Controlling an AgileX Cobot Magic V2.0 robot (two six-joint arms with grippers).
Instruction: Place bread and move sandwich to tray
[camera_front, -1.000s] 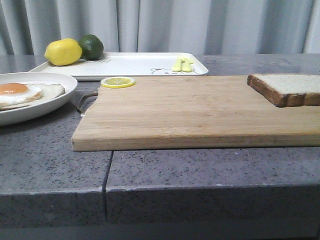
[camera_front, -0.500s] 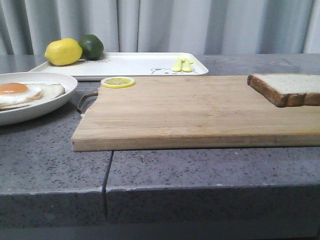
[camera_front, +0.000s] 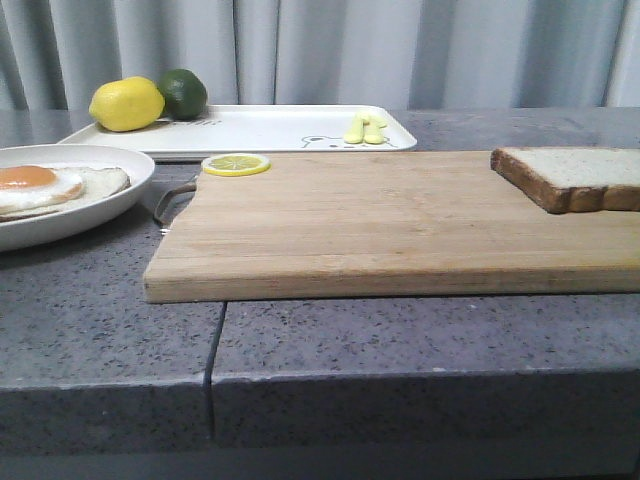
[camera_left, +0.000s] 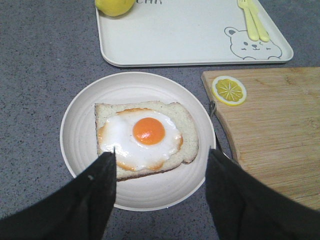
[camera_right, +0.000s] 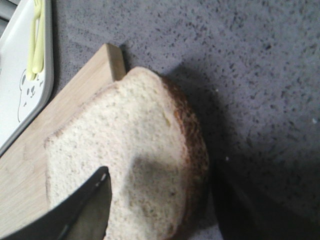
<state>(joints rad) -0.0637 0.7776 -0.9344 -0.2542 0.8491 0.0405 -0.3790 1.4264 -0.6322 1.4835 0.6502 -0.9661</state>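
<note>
Since a second ago the square brown-crusted bread slice (camera_front: 570, 177) shifts slightly as our right gripper (camera_right: 165, 210) straddles it, fingers spread; our left gripper (camera_left: 160, 192) hovers open over the egg.

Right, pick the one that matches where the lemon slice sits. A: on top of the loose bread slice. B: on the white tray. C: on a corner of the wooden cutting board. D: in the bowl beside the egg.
C: the lemon slice lies flat on the cutting board's back left corner, in front of the tray.
</note>
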